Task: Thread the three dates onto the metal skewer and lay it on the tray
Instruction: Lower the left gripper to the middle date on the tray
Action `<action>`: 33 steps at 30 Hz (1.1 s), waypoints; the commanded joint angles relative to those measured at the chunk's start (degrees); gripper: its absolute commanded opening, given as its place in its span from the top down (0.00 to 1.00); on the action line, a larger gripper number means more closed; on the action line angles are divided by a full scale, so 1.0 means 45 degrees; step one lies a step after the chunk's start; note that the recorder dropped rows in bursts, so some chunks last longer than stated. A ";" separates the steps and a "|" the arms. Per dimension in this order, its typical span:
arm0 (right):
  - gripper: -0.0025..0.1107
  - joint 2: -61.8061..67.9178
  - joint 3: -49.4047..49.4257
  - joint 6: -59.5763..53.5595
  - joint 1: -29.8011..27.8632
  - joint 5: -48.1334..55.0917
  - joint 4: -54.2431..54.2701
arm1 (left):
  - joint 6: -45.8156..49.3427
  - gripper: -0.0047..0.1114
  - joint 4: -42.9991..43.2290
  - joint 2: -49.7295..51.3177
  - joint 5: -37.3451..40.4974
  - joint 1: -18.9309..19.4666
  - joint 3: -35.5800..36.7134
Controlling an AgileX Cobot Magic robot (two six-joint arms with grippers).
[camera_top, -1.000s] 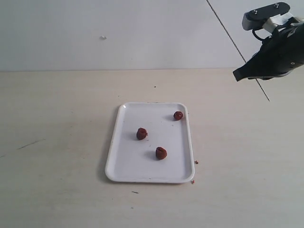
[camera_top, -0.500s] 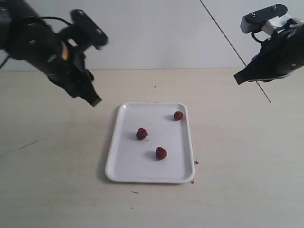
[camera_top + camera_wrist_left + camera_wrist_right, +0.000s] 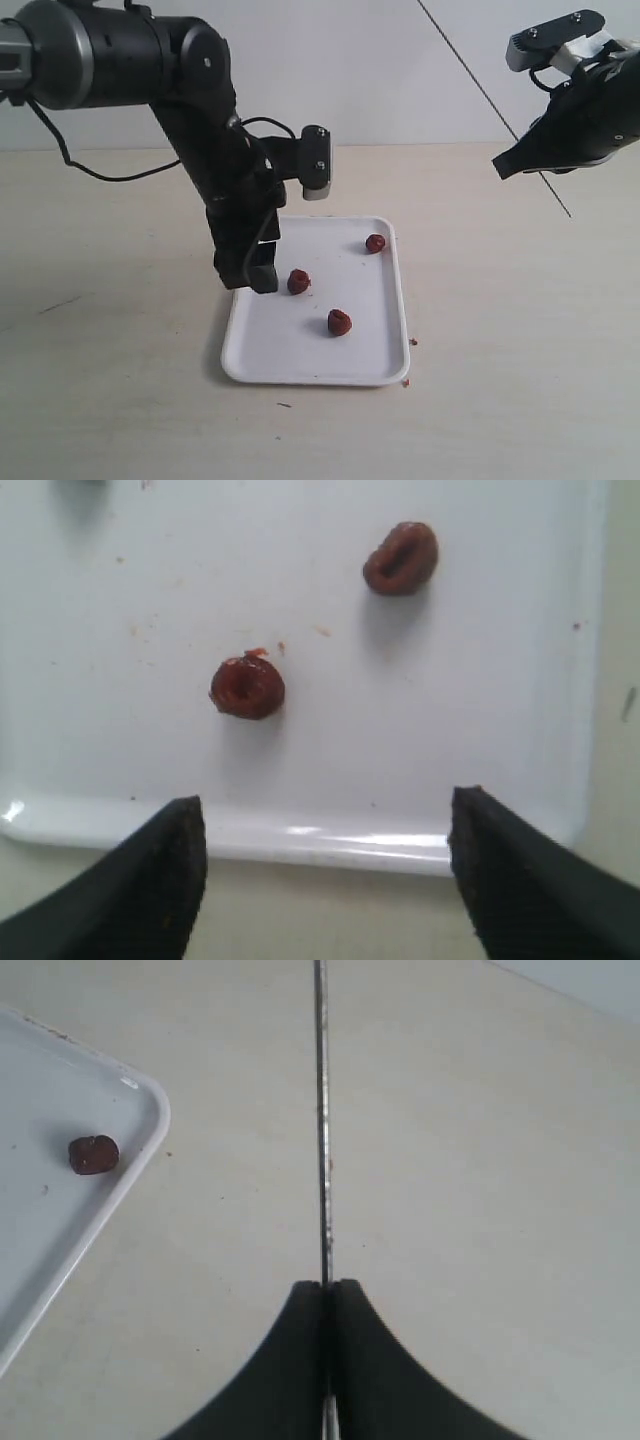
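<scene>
Grey metal skewer (image 3: 322, 1110) sits pinched in the right claw (image 3: 328, 1288); left claw (image 3: 325, 802) gapes wide beside a date (image 3: 247, 687).

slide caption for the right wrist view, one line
Right claw shut on the metal skewer, one date and a tray corner in view.

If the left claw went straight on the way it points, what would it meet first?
Most likely the tray, at its rim or the floor just inside, seen between the fingers of the open left claw. The nearest date sits further in, off-line; depth is unclear.
</scene>
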 commanded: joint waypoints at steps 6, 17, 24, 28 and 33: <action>0.98 -0.0030 0.0040 -0.0434 -0.0066 -0.0059 0.0457 | 0.0101 0.37 0.0466 0.1451 -0.1061 -0.0027 -0.1077; 0.98 -0.0030 0.0040 -0.0741 -0.0066 -0.0059 0.0649 | 0.0095 0.37 0.0891 0.3073 0.0255 -0.0304 -0.3346; 0.98 -0.0030 0.0040 -0.0874 -0.0066 -0.0059 0.0676 | 0.0217 0.37 0.1545 0.3508 0.0330 -0.0646 -0.3436; 0.98 -0.0030 0.0040 -0.0874 -0.0066 -0.0059 0.0676 | 0.0244 0.37 0.1543 0.3645 0.0015 -0.0646 -0.3436; 0.98 -0.0030 0.0040 -0.0899 -0.0066 -0.0059 0.0672 | 0.0244 0.37 0.1917 0.3921 0.0042 -0.0646 -0.3436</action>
